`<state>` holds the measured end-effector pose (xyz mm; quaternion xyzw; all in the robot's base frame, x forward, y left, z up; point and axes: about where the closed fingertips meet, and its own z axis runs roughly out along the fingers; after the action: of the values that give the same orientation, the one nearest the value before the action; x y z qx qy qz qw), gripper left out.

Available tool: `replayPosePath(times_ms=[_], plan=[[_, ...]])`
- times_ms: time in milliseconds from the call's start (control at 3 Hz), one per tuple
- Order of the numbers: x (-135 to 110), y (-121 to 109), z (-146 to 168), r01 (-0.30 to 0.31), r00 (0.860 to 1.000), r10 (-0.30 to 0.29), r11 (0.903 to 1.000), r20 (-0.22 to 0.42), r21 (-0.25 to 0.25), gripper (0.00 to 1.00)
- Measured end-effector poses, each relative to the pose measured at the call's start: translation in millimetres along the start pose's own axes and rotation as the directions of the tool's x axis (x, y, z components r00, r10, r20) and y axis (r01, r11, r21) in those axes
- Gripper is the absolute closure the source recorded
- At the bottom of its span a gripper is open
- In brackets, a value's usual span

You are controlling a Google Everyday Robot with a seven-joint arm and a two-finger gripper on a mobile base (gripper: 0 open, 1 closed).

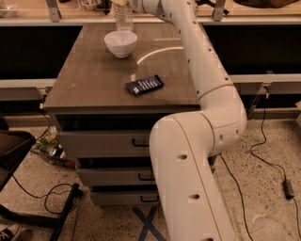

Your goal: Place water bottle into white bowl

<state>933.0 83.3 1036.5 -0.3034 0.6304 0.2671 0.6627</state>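
A dark blue packet (145,85) lies flat on the brown table top (89,84), toward 5 o'clock of its middle, above three grey drawers (106,142). On the speckled floor (263,216), a black cable (256,160) runs at 3 o'clock to a small adapter (288,188), a blue tape cross (146,225) sits at 6 o'clock, and a shoe (8,231) shows at 8 o'clock. The gripper (128,4) is at 12 o'clock, by the picture's top edge.
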Motion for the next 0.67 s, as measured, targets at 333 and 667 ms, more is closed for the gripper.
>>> replayPosePath(times_ms=[333, 667], plan=[[11.2, -9.9, 4.2, 0.047, 0.998, -0.045, 0.9978, -0.041, 0.046, 1.0], [20.8, -14.1, 6.8, 0.05, 0.997, -0.046, 0.9969, -0.056, 0.061, 1.0]])
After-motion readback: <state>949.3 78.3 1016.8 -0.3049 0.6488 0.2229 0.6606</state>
